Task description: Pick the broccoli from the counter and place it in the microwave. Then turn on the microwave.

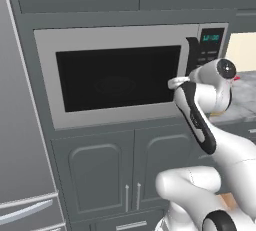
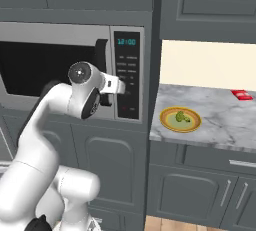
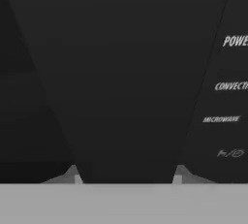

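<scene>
The grey fridge (image 1: pixel 20 140) fills the left edge of the left base view, beside the built-in microwave (image 1: pixel 117 77), whose door is shut, its black window dark and its teal display (image 2: pixel 126 41) lit. Dark grey cabinet doors (image 1: pixel 100 175) sit below it. To the microwave's right, the grey marbled tabletop (image 2: pixel 220 120) runs toward the wall, carrying a round yellow-orange dish (image 2: pixel 180 119) near its front left corner and a small red item (image 2: pixel 242 94) far back on the right. The white arm reaches up to the microwave's black curved handle (image 1: pixel 192 55). In the hand view the claw (image 3: pixel 127 173) straddles that handle, one fingertip (image 3: pixel 75 175) on each side, the jaws partly closed around it; whether they press it cannot be told. The button panel (image 3: pixel 227 87) lies just beside. The broccoli (image 2: pixel 182 117) rests on the yellow-orange dish, well apart from the claw.
</scene>
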